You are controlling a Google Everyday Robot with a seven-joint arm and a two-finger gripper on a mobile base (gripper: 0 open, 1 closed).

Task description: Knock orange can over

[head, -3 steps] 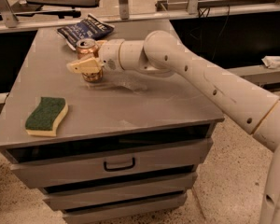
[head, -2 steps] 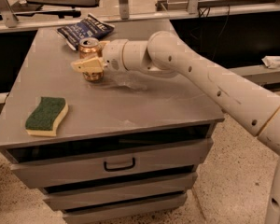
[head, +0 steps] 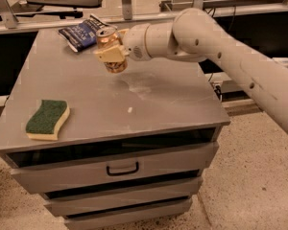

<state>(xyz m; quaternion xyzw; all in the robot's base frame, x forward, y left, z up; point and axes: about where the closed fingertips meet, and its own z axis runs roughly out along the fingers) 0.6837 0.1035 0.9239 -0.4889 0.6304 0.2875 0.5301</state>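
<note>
Gray table (head: 173,104) with drawers, seen from the front. The gripper (head: 109,54) sits at the table's rear middle, pressed against the orange can (head: 116,66), which tilts with its top toward the blue snack bag (head: 80,32). The gripper clamps the can. A green-and-yellow sponge (head: 47,119) lies near the front left edge.

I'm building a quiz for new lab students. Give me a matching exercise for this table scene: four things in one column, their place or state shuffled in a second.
Column one
1. shiny copper-orange metal drink can
2. crinkled blue snack bag
3. green-and-yellow rectangular sponge
4. tan end effector

Column two
A. front-left of the grey tabletop
B. at the can, over the table's rear middle
C. lying flat at the rear-left corner
D. tilted, top leaning left

Pairs: 1-D, 2-C, 3-A, 4-B
</note>
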